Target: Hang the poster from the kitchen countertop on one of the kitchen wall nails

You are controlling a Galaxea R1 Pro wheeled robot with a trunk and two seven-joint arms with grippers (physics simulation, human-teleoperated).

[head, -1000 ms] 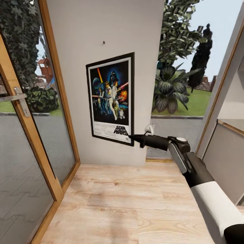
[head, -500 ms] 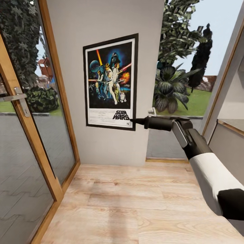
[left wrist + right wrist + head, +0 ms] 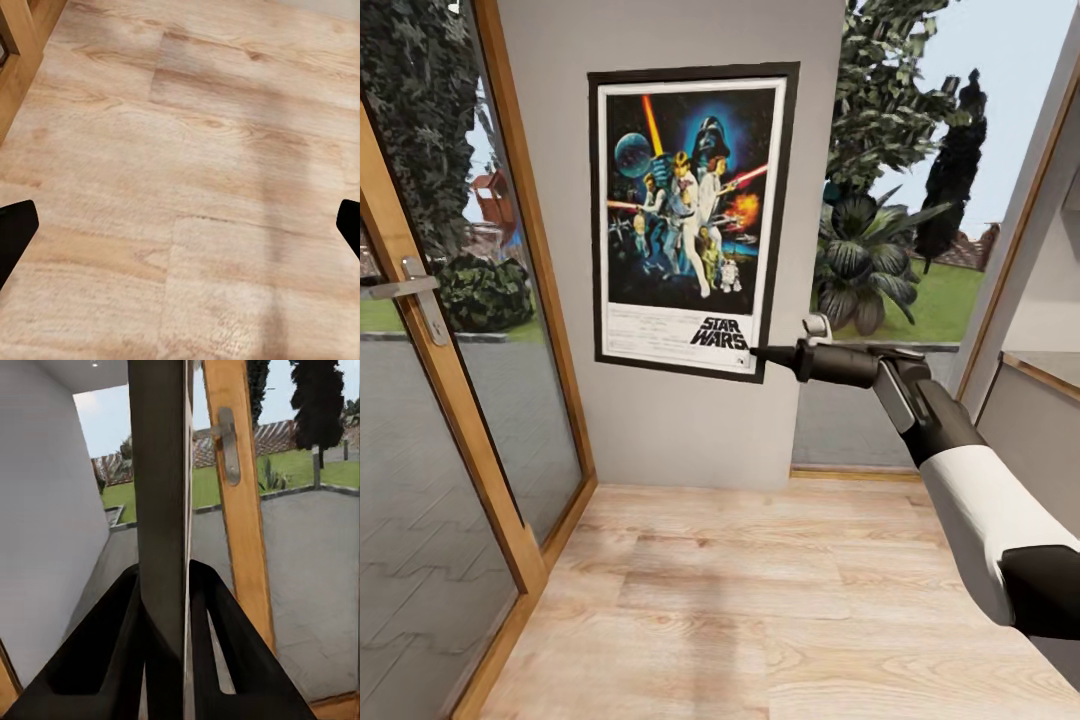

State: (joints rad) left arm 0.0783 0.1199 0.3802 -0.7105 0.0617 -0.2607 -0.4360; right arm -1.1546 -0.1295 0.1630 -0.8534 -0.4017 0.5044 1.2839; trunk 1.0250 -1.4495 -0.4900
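Observation:
The Star Wars poster (image 3: 690,220) stands upright and flat against the grey wall panel (image 3: 690,430), high up in the head view. My right gripper (image 3: 760,352) is shut on its lower right corner, with the arm stretched out from the right. The right wrist view has the poster (image 3: 161,472) edge-on, pinched in the right gripper (image 3: 165,577). The wall nail is hidden behind the poster. My left gripper (image 3: 180,232) hangs open over the wooden floor (image 3: 187,150), its dark fingertips (image 3: 15,232) far apart. The kitchen countertop is just in view at the far right edge of the head view.
A glass door in a wooden frame (image 3: 455,380) with a metal handle (image 3: 420,295) stands close on the left. To the right of the wall panel, a window (image 3: 880,250) looks onto garden plants. Another wooden frame (image 3: 1000,300) is at far right. Light wooden floor (image 3: 760,600) lies ahead.
My right arm has lifted the poster up the wall and straightened it from a tilt. The poster now covers the spot where the nail showed a second ago.

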